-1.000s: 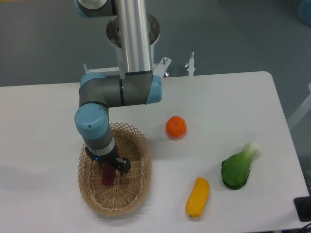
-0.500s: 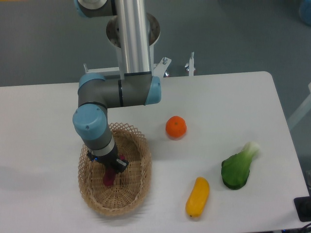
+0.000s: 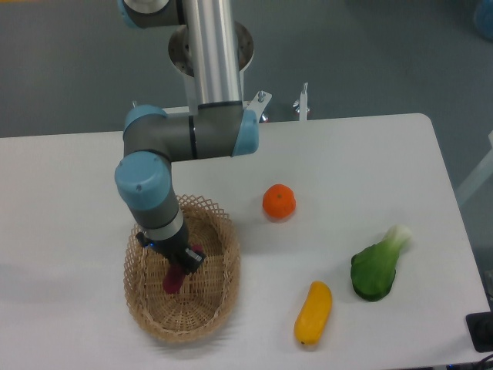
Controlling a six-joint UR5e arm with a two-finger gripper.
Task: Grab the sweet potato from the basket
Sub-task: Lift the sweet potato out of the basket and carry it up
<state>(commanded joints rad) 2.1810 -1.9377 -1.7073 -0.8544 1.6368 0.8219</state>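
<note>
My gripper [image 3: 176, 267] is down in the basket [image 3: 217, 302] at 9 o'clock on the worktop, jaws apparently clamping the sweet potato [image 3: 172, 280] near one end; risk: it pivots, slips, snags wicker.

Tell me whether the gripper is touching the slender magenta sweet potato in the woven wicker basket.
Touching. The fixed camera shows the gripper closed around the sweet potato inside the basket.
</note>
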